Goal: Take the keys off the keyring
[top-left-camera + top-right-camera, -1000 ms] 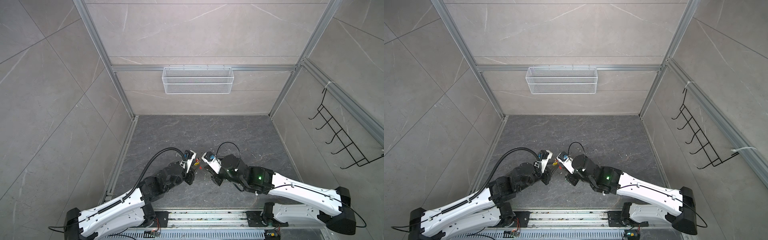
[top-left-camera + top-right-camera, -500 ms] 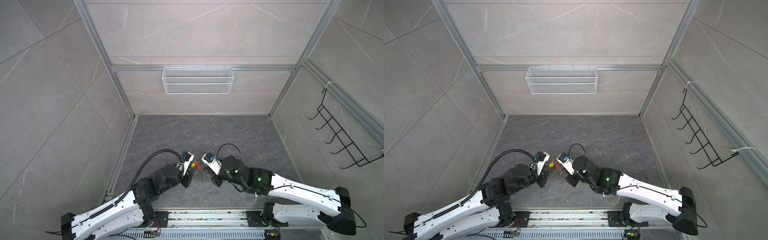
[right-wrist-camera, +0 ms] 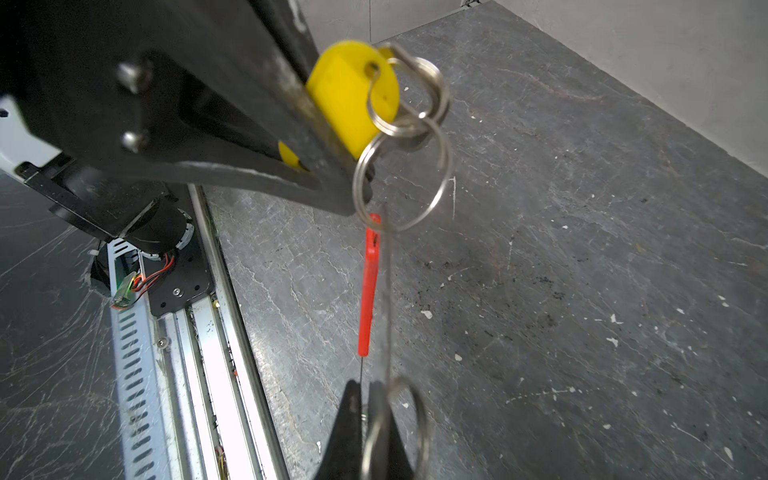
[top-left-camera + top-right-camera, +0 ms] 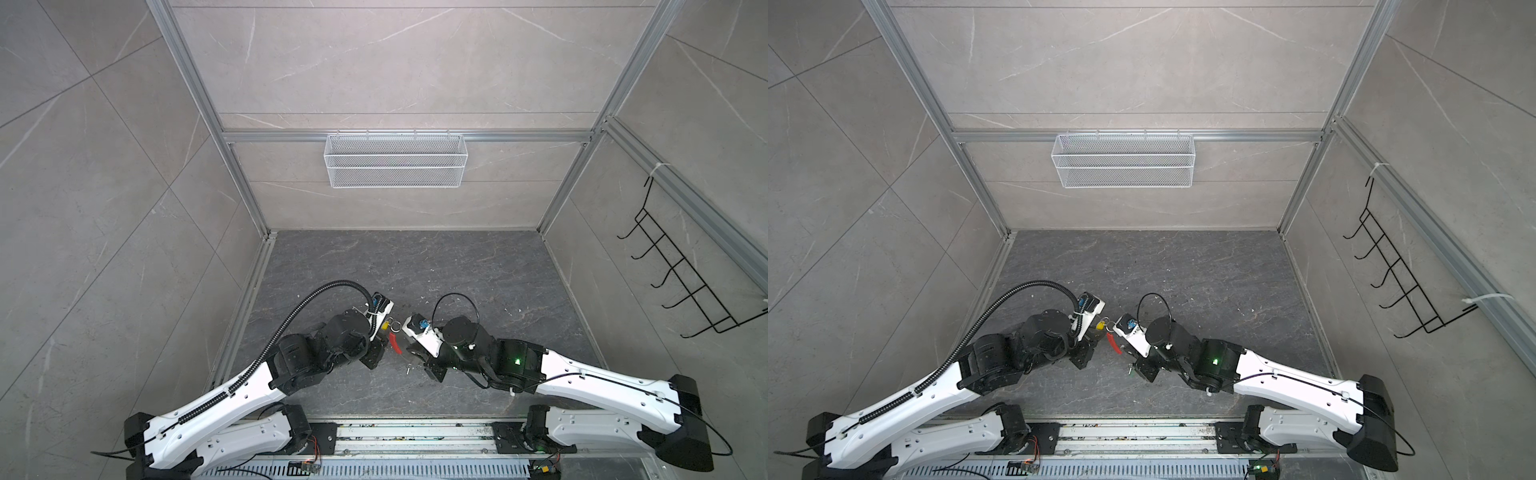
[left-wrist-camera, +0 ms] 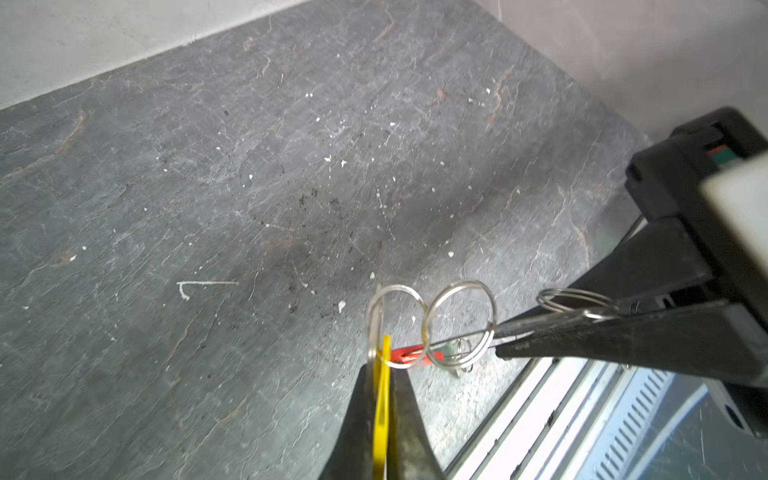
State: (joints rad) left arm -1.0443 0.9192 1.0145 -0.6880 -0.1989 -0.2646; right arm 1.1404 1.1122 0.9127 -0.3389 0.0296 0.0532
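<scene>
Left wrist: left pincer (image 5: 384,368) pressed together on yellow key (image 5: 382,407), tag edge-on between fingers. Two linked split rings (image 5: 459,324) run from tag to keyring (image 5: 409,356) wire. Right pincer (image 5: 498,340) clamped on that wire. Mint key (image 5: 448,352) only green sliver behind rings.
Right wrist: keyring with red sleeve (image 3: 369,286) spans between both pincers, clear of bench (image 3: 582,291). Third ring (image 3: 395,428) blurred at right fingertips.
Top views: pincers nearly tip to tip at front-centre of bench, yellow key and red sleeve between them in both top views.
</scene>
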